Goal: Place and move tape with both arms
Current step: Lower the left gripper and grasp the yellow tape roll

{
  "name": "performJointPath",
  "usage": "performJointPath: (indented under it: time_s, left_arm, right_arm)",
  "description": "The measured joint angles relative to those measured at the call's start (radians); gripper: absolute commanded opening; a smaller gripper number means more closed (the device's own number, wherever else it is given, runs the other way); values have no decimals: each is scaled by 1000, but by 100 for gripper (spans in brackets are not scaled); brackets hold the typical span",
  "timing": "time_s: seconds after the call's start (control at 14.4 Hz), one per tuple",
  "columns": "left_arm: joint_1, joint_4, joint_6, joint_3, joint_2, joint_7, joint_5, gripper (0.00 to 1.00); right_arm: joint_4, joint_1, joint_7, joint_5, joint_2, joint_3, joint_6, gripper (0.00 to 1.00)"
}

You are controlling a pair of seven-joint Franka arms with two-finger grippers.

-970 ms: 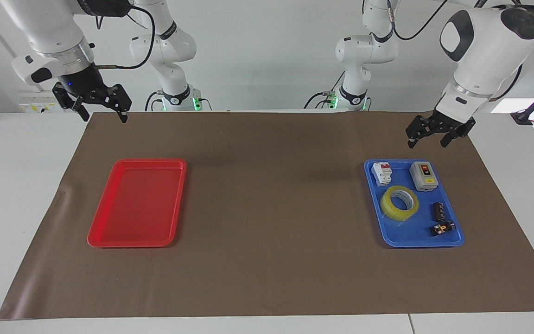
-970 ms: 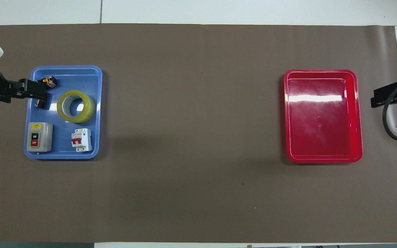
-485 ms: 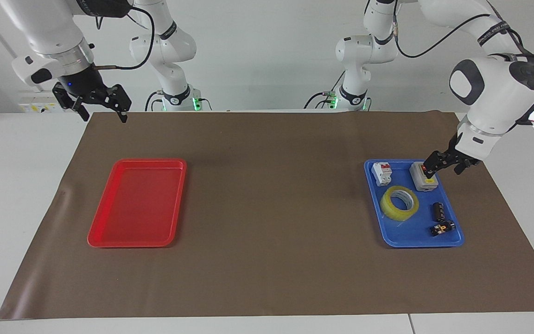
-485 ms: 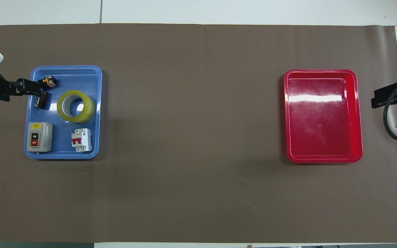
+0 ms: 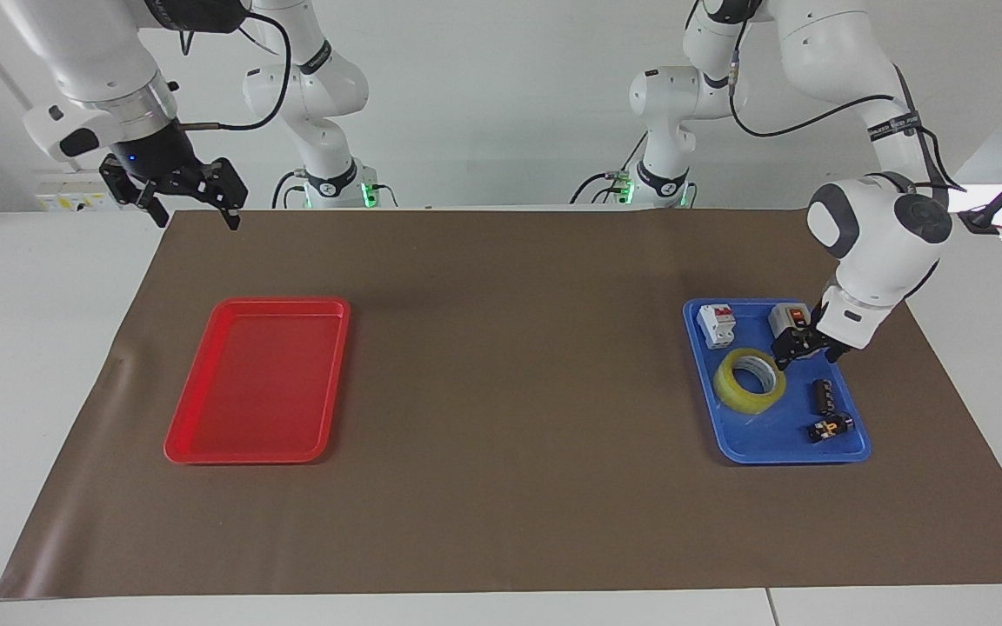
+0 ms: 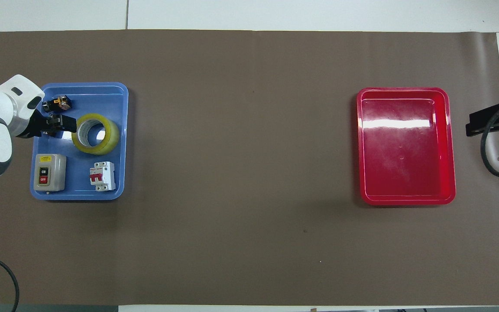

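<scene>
My left tool [image 5: 804, 348] hangs low over the blue tray [image 5: 758, 448], fingers spread, just beside the tape [image 5: 750, 379] on the side toward the left arm's end of the tabletop [image 5: 501, 522], holding nothing. The tape lies flat in the middle of the blue tray, with the grey switch box [image 5: 792, 323] and white breaker [image 5: 717, 325] nearer the robots than it. To grip well, I judge one finger should drop inside the core and the other outside the wall, then close on the wall without nudging the black cylinder [image 5: 821, 395] close by. The left forearm drops steeply, its gripper pointing almost straight down. My right tool [image 5: 190, 202], also spread, waits high, well apart from the blue tray, near the red tray [image 5: 205, 452].
</scene>
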Motion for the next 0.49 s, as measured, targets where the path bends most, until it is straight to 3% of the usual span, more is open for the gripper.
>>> performJointPath:
  time_s: [0.28,0.49]
  left_arm:
    - [-16,-1,20,-1,30,-49,0,76]
    - [-22,-20,42,-1,53,-84,0,54]
  right_arm:
    - [0,0,0,0,0,0,0,100]
    - [0,0,0,0,0,0,-4,100]
